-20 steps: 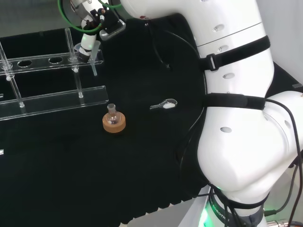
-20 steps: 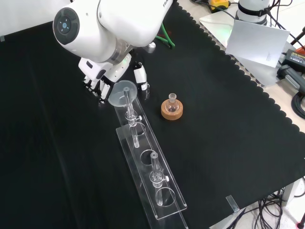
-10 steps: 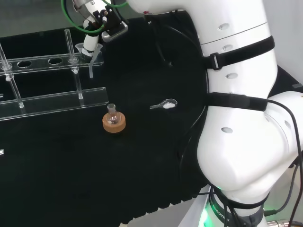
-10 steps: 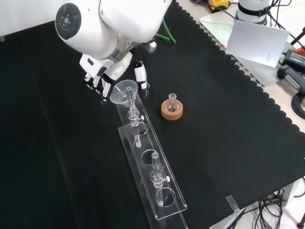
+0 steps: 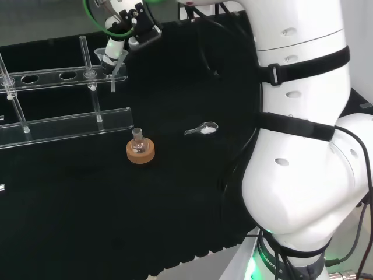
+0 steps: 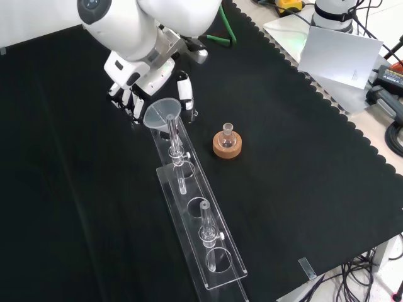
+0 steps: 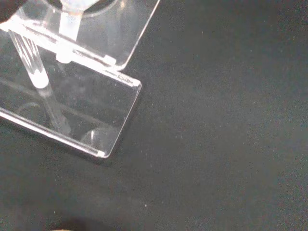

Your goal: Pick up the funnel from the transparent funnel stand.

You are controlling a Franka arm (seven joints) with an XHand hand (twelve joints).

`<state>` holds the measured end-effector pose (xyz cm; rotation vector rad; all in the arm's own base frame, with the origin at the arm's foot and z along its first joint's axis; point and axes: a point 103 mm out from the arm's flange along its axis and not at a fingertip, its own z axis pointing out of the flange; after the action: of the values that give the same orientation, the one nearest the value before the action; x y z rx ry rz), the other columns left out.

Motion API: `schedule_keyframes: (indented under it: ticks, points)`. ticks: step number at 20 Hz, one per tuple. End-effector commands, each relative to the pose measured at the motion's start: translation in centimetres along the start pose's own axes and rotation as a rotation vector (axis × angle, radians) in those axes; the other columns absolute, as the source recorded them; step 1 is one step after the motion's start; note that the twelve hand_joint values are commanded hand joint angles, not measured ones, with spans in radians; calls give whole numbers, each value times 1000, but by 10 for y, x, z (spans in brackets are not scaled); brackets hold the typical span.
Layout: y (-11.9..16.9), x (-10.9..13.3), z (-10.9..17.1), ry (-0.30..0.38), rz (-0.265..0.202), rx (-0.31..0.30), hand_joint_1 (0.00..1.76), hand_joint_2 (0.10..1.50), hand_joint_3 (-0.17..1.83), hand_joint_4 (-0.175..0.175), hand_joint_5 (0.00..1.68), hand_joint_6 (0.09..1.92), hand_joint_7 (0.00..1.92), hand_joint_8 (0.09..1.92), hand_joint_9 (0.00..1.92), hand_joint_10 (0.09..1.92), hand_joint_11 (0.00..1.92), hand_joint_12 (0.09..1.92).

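I have the hand (image 6: 135, 85) up at the far end of the clear stand (image 6: 201, 242), and its fingers are curled round the funnel (image 6: 162, 114), pinching the wide cup part. In the front view the funnel's cup sits between the fingers and the thumb. Its thin tube (image 6: 172, 133) points down along the stand.

In the head view the funnel (image 5: 111, 56) is up above the top shelf of the stand (image 5: 70, 121). The tip of the tube (image 5: 113, 83) hangs just below the shelf, and the tube is in the hole near the shelf's end.

So I think I am in the lifting part of the job. To do it well I should go straight up and go slow. If I slide sideways too soon, the tube could knock the shelf and tip the stand, or the funnel could slip out of my fingers. I should hold the funnel level and not squeeze more.

The little flask on its cork ring (image 6: 227, 144) and the small spoon (image 5: 201, 129) lie well apart, so they are not in my way.
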<state>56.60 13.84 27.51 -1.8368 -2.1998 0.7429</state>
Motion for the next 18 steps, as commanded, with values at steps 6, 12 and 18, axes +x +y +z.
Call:
schedule_keyframes:
  ticks: [6, 12, 18]
  points:
    - [-20, -5, -23, 30, 3, -104, 677, 740, 42, 28, 722, 87, 1084, 393, 582, 539, 0, 1230]
    - [-37, -7, -39, 11, -8, -161, 681, 741, 42, 28, 723, 87, 1084, 391, 584, 534, 0, 1235]
    - [-49, -14, -49, -6, -4, -196, 683, 741, 43, 28, 723, 87, 1083, 388, 584, 530, 0, 1239]
